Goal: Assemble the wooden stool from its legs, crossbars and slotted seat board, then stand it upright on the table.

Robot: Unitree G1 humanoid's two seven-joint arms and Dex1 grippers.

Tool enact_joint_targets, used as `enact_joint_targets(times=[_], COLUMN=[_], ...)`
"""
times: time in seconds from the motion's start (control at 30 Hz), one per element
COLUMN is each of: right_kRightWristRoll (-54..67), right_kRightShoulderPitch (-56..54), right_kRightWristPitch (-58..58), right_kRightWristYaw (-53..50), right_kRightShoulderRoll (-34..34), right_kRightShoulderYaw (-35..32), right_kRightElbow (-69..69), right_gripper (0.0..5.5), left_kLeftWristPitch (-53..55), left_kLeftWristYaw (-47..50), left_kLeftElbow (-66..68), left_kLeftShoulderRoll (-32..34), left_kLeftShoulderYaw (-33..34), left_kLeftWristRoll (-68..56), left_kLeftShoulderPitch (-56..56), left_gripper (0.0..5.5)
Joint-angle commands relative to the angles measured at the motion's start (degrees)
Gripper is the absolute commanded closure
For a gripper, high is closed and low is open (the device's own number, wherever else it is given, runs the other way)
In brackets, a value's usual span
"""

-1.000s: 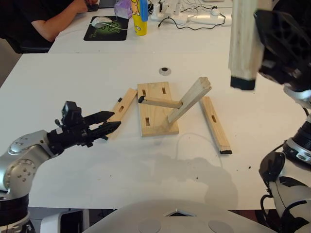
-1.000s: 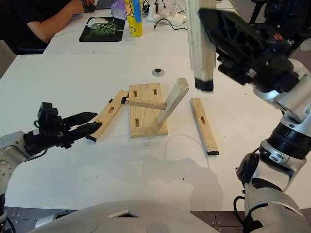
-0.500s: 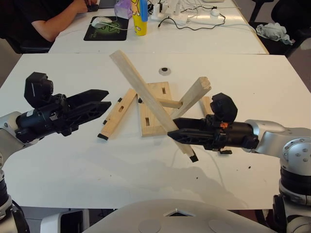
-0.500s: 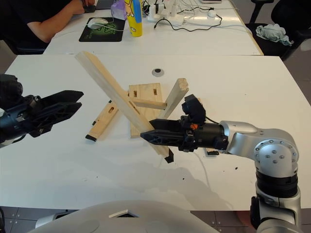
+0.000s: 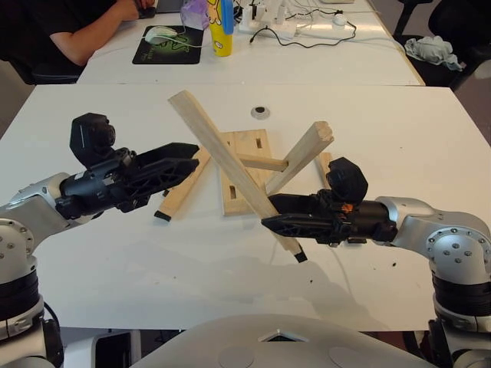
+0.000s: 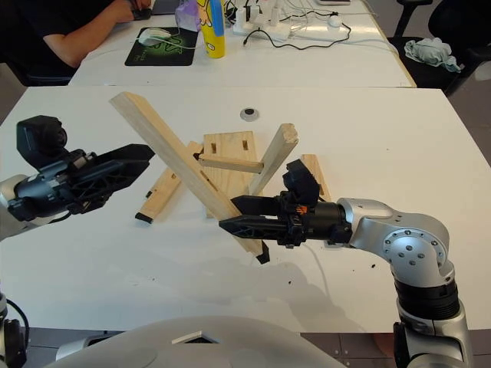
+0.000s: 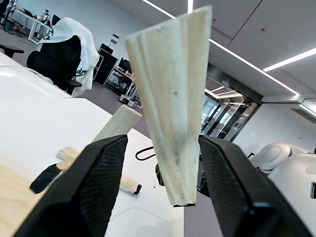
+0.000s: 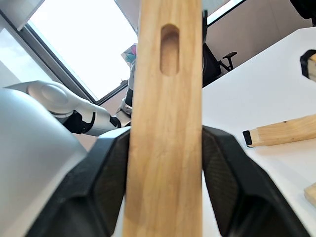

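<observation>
My right gripper (image 5: 270,212) is shut on a long wooden leg (image 5: 222,157) near its black-capped lower end. The leg slants up to the left over the slotted seat board (image 5: 245,147), and its slot faces the right wrist camera (image 8: 168,123). My left gripper (image 5: 192,156) is open at the leg's upper part. In the left wrist view the leg's end (image 7: 173,98) stands between the fingers. A second leg (image 5: 307,153) leans up from the board with a crossbar (image 5: 257,162) joined to it. Two more legs lie flat, one left (image 5: 180,188) and one right (image 5: 324,161) of the board.
A small dark round piece (image 5: 260,113) lies on the white table behind the board. On the far table stand a yellow bottle (image 5: 222,27), a mouse on a black pad (image 5: 165,42) and cables. Bare table (image 5: 138,261) stretches in front of the board.
The right arm brought the leg down from high near the camera to a slant over the board. The left gripper rose and moved right to the leg's upper end.
</observation>
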Motion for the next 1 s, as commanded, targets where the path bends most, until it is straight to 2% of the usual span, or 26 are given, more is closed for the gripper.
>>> enact_joint_targets(times=[0.03, 0.07, 0.4, 0.6, 1.0], right_kRightWristRoll=[-0.27, -0.4, -0.24, -6.54, -10.69], right_kRightShoulderPitch=[-1.29, -1.32, -1.35, -1.22, -3.96], right_kRightWristPitch=[-1.11, -1.18, -1.0, -1.35, -2.07], right_kRightWristYaw=[1.31, 1.53, 2.78, 7.16, 12.42], right_kRightShoulderRoll=[0.85, 0.86, 0.85, -2.25, -3.09], right_kRightShoulderYaw=[0.54, 0.64, 1.33, 4.46, 5.72], right_kRightElbow=[0.87, 0.99, 0.81, 0.45, 2.32], right_gripper=[3.4, 3.4, 3.4, 3.4, 3.4], left_kLeftWristPitch=[-0.17, -0.18, -0.67, -0.36, 2.01], left_kLeftWristYaw=[3.36, 3.89, 7.27, 7.41, 4.52], left_kLeftElbow=[-1.22, -1.29, -1.27, -1.65, -2.73], left_kLeftShoulderRoll=[-1.73, -2.03, -2.42, -2.04, -0.48], left_kLeftShoulderYaw=[-2.16, -2.44, -4.17, -4.81, -8.22], left_kLeftWristRoll=[-2.49, -3.37, -7.91, -8.84, -5.12], left_kLeftShoulderPitch=[-0.85, -0.84, -1.33, -2.43, -2.7], left_gripper=[2.81, 2.81, 1.27, 1.24, 1.24])
